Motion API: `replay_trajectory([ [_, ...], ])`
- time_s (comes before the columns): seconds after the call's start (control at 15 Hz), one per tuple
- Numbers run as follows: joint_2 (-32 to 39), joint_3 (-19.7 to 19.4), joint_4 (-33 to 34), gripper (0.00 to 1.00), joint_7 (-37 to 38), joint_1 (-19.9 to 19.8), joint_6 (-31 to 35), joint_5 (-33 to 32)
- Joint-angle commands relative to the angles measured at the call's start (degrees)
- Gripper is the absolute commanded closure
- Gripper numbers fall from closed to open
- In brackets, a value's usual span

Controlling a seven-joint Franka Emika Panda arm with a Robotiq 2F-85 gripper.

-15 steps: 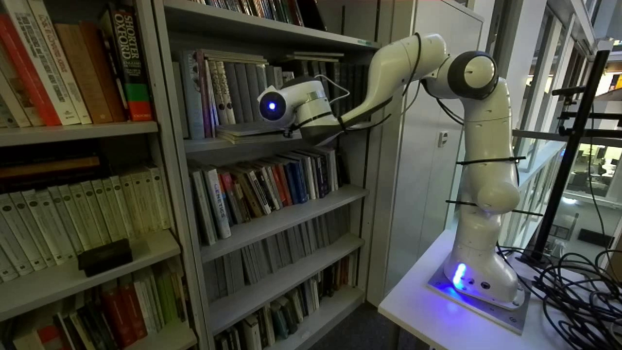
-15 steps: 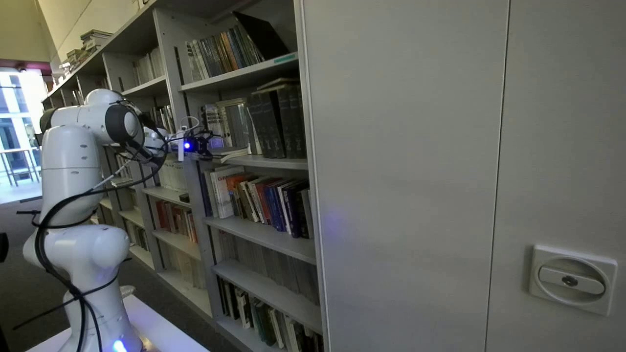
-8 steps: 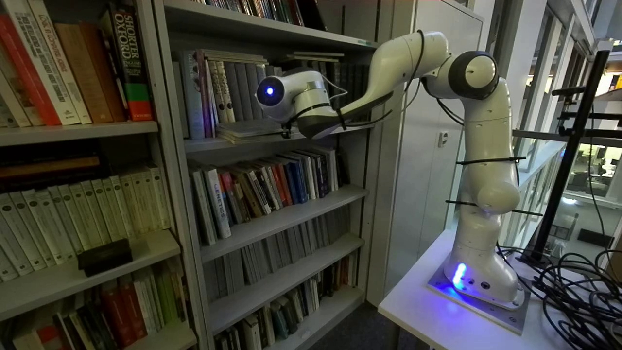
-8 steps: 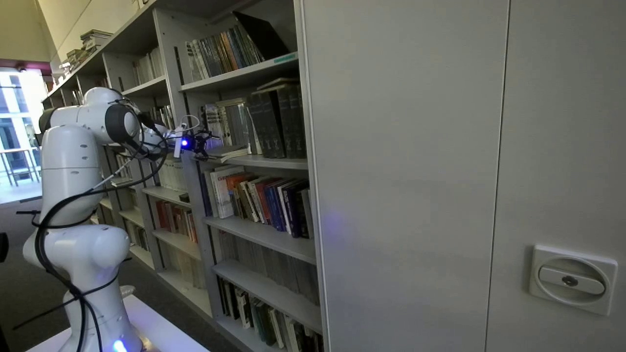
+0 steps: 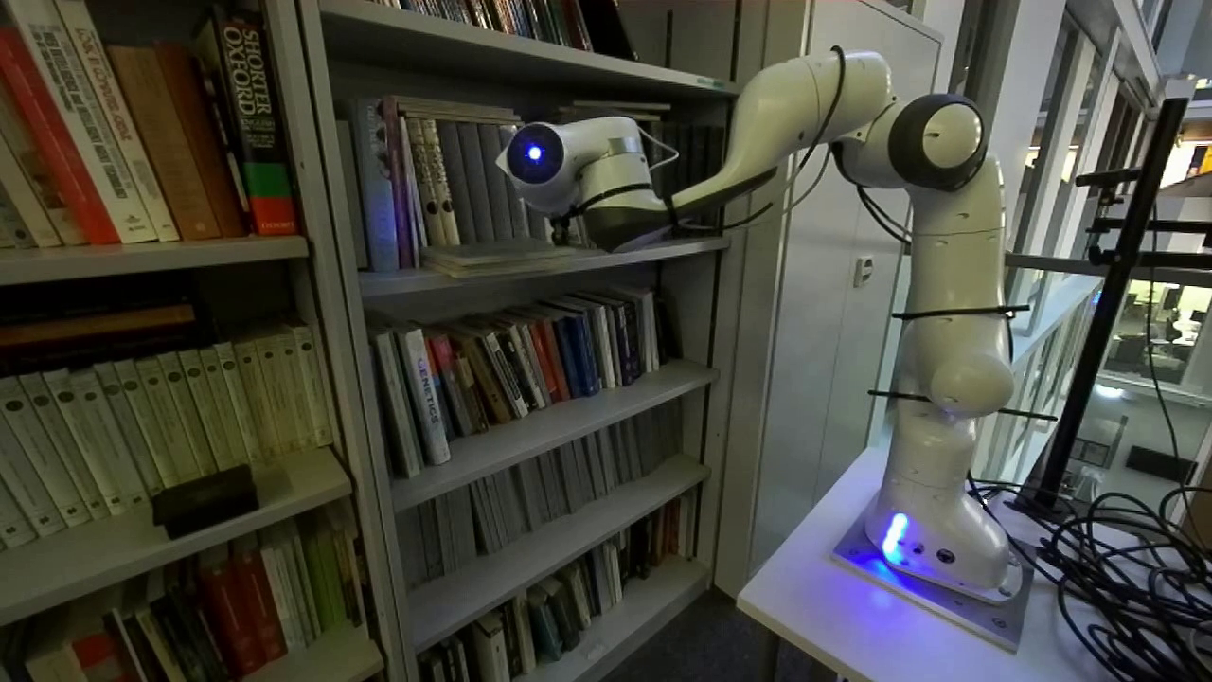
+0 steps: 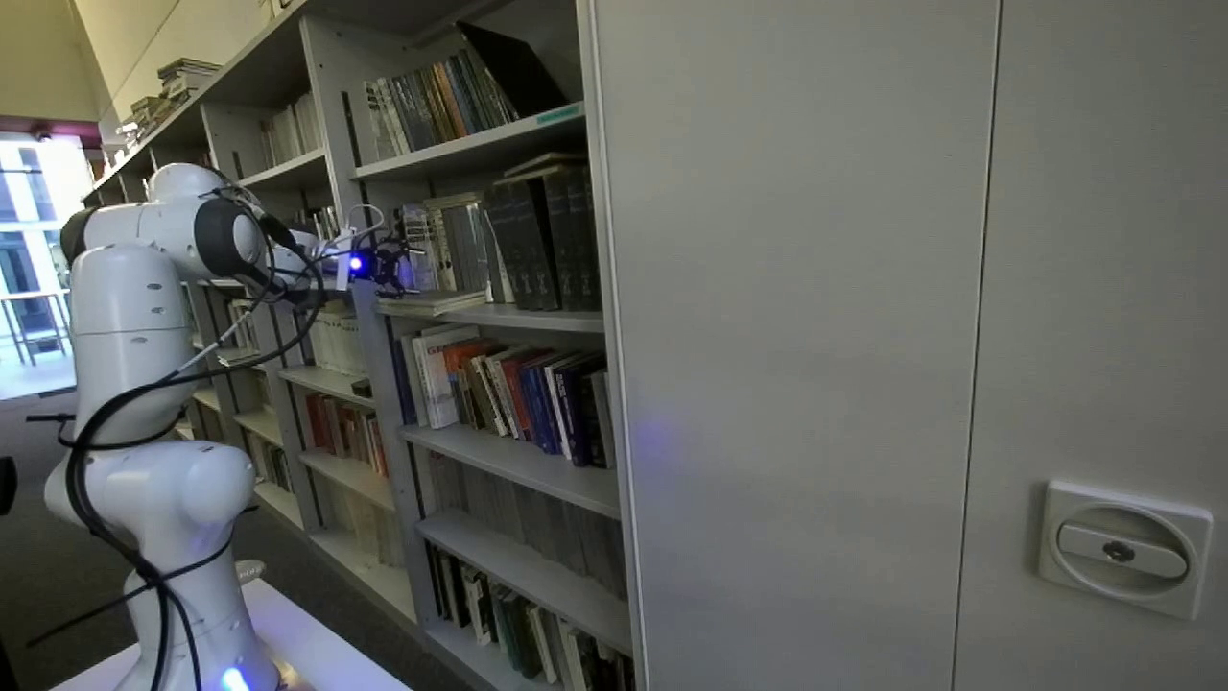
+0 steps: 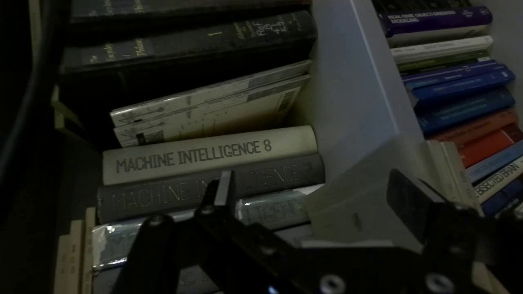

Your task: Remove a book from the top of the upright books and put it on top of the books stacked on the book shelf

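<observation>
Wrist view: your jaws stand wide apart, no book gripped, facing the stacked books (image 7: pixel 363 208) that lie on a board (image 7: pixel 343 65). What you want is probably one of the thin books (image 7: pixel 75 253) lying flat across the upright books (image 7: pixel 208 153), spines outward; which single one is meant, you cannot tell. (That picture is turned, so up is toward its left edge.) Expect something light and bendy, paperback-like, hardly fragile, with covers that may slide on each other. Pinch one alone by the spine, across its thickness at mid-length, so it neither droops nor fans open.

In an exterior view, those thin books (image 5: pixel 459 109) rest high on the row; below, the stacked books reach the front edge of their board in the book shelf (image 5: pixel 568 419) and seem to jut past it, so lay yours flat and push gently.

In an exterior view, your jaws show just above the stacked books (image 6: pixel 432 304); whether they touch, you cannot judge. Another flat pile (image 6: pixel 545 163) tops dark volumes (image 6: pixel 542 245) near the board's end by the cabinet (image 6: pixel 796 336), and could be meant as well.
</observation>
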Motion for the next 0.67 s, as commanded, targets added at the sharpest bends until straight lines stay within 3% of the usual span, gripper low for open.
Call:
replay_trajectory([
  [0.0, -3.6, -0.4, -0.7, 0.00, -4.0, -0.1, 0.4, -2.5],
  [0.6, -9.3, -0.4, -2.7, 0.00, -14.0, -0.7, 0.1, -1.1],
])
